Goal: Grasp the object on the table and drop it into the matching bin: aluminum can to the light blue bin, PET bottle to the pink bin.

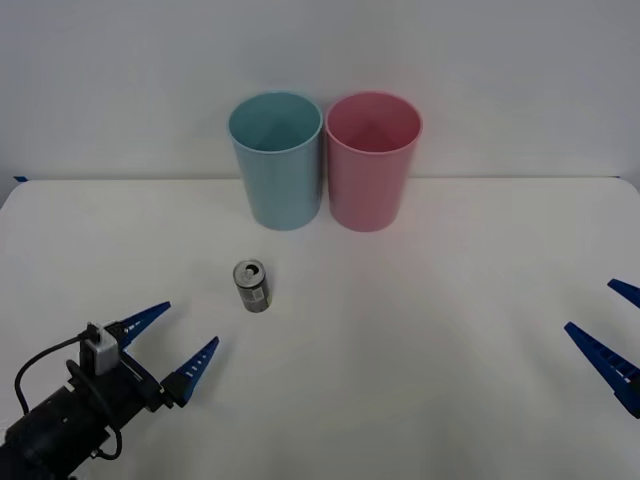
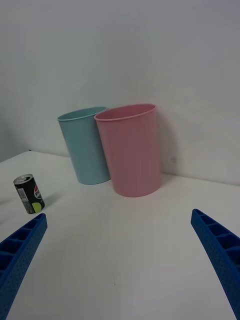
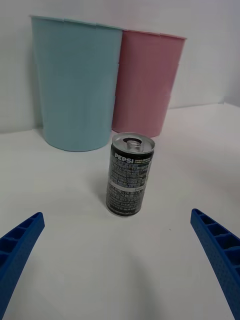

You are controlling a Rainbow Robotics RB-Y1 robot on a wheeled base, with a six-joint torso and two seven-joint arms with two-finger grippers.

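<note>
A small dark aluminum can (image 1: 251,285) with a silver top stands upright on the white table (image 1: 400,350), left of centre. My left gripper (image 1: 170,345) is open, low at the front left, a short way short of the can (image 3: 128,175), which sits ahead between its blue fingers. At the back stand the light blue bin (image 1: 277,158) and the pink bin (image 1: 372,160), side by side and touching. My right gripper (image 1: 608,330) is open at the right edge, far from the can (image 2: 29,193).
A plain white wall (image 1: 500,70) rises just behind the bins. The table's far edge runs along it. Open tabletop stretches between the can and the right gripper.
</note>
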